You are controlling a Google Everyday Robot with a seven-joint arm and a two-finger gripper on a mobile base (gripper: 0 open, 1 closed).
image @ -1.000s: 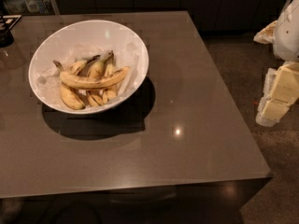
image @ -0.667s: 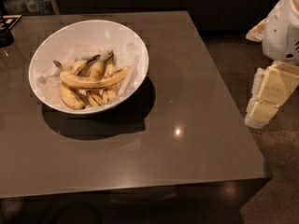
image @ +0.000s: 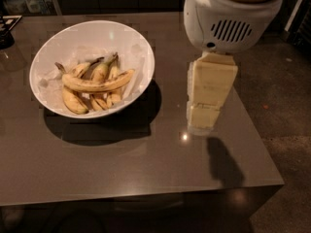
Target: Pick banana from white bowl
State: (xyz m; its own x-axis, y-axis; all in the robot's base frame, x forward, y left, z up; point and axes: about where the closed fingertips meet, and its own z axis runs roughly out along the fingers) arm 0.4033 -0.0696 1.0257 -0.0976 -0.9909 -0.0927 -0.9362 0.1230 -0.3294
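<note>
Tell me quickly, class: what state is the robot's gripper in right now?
Gripper: hangs above the table, right of the white bowl; open or closed cannot be told. The banana lies in the bowl, not held.

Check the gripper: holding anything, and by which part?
Nothing held. The gripper hangs over the table, right of the white bowl, apart from it; the banana lies in the bowl atop the other bananas.

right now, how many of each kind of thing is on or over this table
white bowl: 1
long banana: 1
shorter bananas: about 4, they overlap
pincer: 1, over the table, right of the bowl
total: about 7
</note>
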